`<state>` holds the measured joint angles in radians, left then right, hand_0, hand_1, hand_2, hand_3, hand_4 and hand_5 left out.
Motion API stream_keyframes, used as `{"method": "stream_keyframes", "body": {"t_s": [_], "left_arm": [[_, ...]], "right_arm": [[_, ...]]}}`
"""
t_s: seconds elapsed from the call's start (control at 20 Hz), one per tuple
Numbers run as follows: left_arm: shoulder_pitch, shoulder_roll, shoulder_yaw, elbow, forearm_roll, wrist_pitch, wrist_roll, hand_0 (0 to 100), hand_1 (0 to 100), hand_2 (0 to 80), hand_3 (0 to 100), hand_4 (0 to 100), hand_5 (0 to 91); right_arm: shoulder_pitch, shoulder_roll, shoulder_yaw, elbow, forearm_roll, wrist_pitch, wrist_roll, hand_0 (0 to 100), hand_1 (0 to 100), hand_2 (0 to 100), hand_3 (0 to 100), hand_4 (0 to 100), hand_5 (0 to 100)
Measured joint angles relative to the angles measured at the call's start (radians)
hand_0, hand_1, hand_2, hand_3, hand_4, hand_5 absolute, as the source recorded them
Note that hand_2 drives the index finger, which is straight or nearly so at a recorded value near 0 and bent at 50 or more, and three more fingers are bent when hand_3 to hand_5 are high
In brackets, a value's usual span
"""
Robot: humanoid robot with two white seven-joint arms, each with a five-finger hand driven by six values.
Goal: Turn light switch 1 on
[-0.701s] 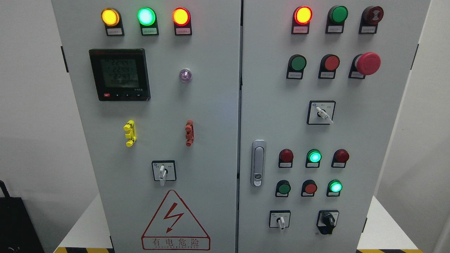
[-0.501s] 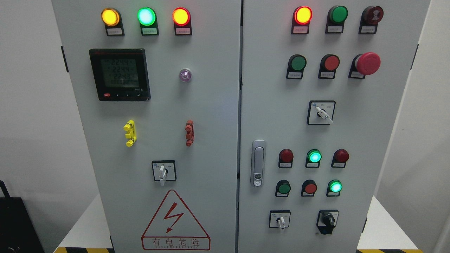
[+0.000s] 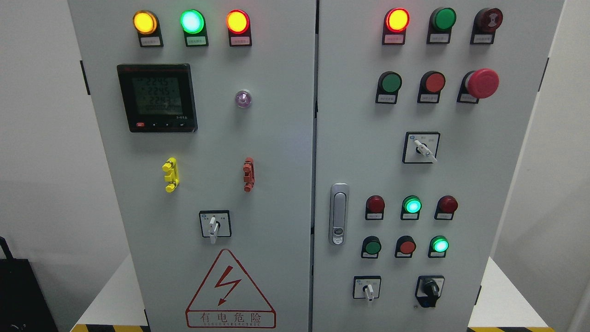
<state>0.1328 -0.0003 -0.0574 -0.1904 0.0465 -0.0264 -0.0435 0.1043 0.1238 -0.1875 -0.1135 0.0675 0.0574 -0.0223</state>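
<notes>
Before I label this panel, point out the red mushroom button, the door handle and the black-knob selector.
red mushroom button (image 3: 482, 83), head view, on its cap.
door handle (image 3: 339, 213), head view, mid-lever.
black-knob selector (image 3: 431, 289), head view, on its knob.

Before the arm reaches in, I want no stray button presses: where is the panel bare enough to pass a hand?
Bare: between door handle and upper selector, and right of the red clip. Crowded: the button cluster and top lamp rows.

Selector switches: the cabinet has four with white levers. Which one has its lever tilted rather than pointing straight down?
The upper selector switch on the right door, below the red mushroom button. Its lever slants down to the right; the other three hang straight down.
</notes>
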Motion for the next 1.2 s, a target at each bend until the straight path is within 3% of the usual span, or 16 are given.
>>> {"method": "stream_keyframes", "body": {"t_s": [0.3, 0.45, 0.5, 0.55, 0.6, 0.7, 0.75, 1.05, 1.2], "left_arm": [[0.103, 0.000, 0.019, -0.213, -0.043, -0.009, 0.019, 18, 0, 0.0, 3, 10, 0.0], [0.147, 0.000, 0.047, -0.362, -0.105, -0.052, 0.020, 19, 0, 0.0, 14, 28, 0.0], [0.158, 0.000, 0.057, -0.413, -0.120, -0.081, 0.020, 20, 0, 4.0, 21, 35, 0.0], [0.170, 0.000, 0.067, -0.462, -0.133, -0.112, 0.022, 21, 0, 7.6, 29, 40, 6.8], [0.179, 0.000, 0.077, -0.510, -0.143, -0.148, 0.024, 22, 0, 9.5, 31, 41, 8.4], [0.194, 0.000, 0.096, -0.606, -0.160, -0.216, 0.018, 23, 0, 16.7, 41, 52, 23.8], [0.200, 0.000, 0.105, -0.654, -0.166, -0.236, 0.012, 23, 0, 18.1, 43, 54, 27.1], [0.218, 0.000, 0.137, -0.937, -0.188, -0.280, -0.005, 23, 1, 22.9, 51, 62, 36.3], [0.221, 0.000, 0.149, -1.062, -0.193, -0.283, -0.007, 24, 4, 30.3, 57, 69, 44.8]], "right_arm": [[0.000, 0.000, 0.000, 0.000, 0.000, 0.000, 0.000, 0, 0, 0, 0, 0, 0], [0.000, 0.000, 0.000, 0.000, 0.000, 0.000, 0.000, 0, 0, 0, 0, 0, 0], [0.000, 0.000, 0.000, 0.000, 0.000, 0.000, 0.000, 0, 0, 0, 0, 0, 0], [0.000, 0.000, 0.000, 0.000, 0.000, 0.000, 0.000, 0, 0, 0, 0, 0, 0], [0.000, 0.000, 0.000, 0.000, 0.000, 0.000, 0.000, 0, 0, 0, 0, 0, 0], [0.000, 0.000, 0.000, 0.000, 0.000, 0.000, 0.000, 0, 0, 0, 0, 0, 0], [0.000, 0.000, 0.000, 0.000, 0.000, 0.000, 0.000, 0, 0, 0, 0, 0, 0], [0.000, 0.000, 0.000, 0.000, 0.000, 0.000, 0.000, 0, 0, 0, 0, 0, 0], [0.000, 0.000, 0.000, 0.000, 0.000, 0.000, 0.000, 0, 0, 0, 0, 0, 0]]}}
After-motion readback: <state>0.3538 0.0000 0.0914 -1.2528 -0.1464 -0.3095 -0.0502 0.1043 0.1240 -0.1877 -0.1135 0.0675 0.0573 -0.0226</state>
